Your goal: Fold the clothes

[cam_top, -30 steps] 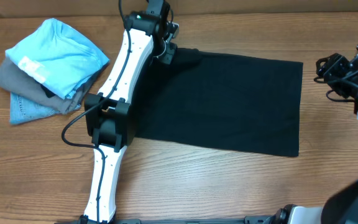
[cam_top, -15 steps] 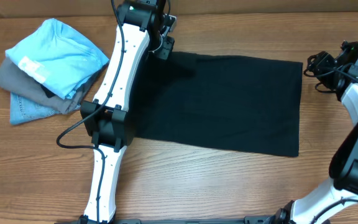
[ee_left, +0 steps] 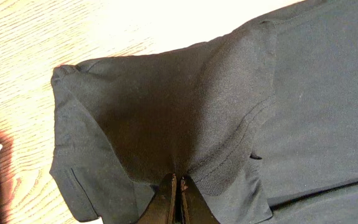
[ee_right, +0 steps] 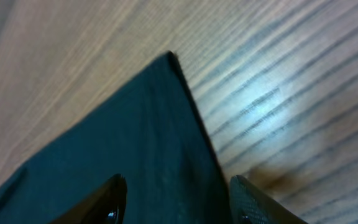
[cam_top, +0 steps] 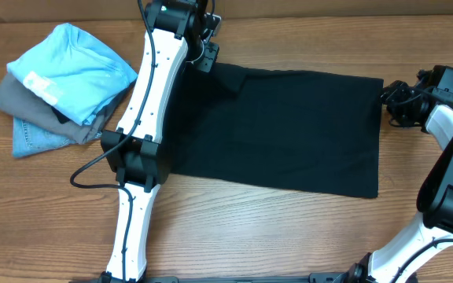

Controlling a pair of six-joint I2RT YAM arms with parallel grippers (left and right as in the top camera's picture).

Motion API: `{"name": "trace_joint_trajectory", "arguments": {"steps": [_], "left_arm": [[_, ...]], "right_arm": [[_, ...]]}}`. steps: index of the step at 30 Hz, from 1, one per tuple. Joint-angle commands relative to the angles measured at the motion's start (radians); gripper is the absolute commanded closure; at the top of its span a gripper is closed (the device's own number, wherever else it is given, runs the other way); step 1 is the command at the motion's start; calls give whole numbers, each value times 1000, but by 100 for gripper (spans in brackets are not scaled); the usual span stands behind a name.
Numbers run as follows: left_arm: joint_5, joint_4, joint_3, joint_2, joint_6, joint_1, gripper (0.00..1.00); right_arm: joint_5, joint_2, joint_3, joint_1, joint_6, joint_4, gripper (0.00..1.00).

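A black garment [cam_top: 289,130] lies spread flat across the middle of the table. My left gripper [cam_top: 209,56] is at its far left corner and is shut on a pinch of the black cloth [ee_left: 185,124]; the cloth bunches up around the closed fingers [ee_left: 179,186]. My right gripper [cam_top: 393,98] is at the garment's far right corner. Its fingers [ee_right: 176,199] are open, one on each side of the cloth's corner edge [ee_right: 166,124], low over the table.
A stack of folded clothes stands at the far left: a light blue shirt [cam_top: 69,67] on top, a grey one [cam_top: 22,98] under it and a denim piece [cam_top: 38,137] at the bottom. Bare wooden table [cam_top: 289,228] lies in front of the black garment.
My left gripper has shifted slightly toward the far edge with the cloth corner. My right gripper has moved left and down to the garment's far right corner.
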Motion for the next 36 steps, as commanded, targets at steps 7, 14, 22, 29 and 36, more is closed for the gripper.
{"name": "trace_joint_trajectory", "arguments": {"steps": [7,14,22,29,36], "left_arm": [[-14,-52,27,-9,-18,2,96],[-14,-56,26,-9,-5,3,96],[-12,-46,26,-9,-5,3,96],[-10,-41,26,-9,-5,2,96],[-2,-43,27,-9,-5,2,96]], "right_arm": [[65,-10,13,36,-13,143,44],[98,99,13,49,-13,315,46],[175,172,13,52,-13,443,36],[154,223,13,92,-13,429,33],[156,227,13,105,-13,407,54]]}}
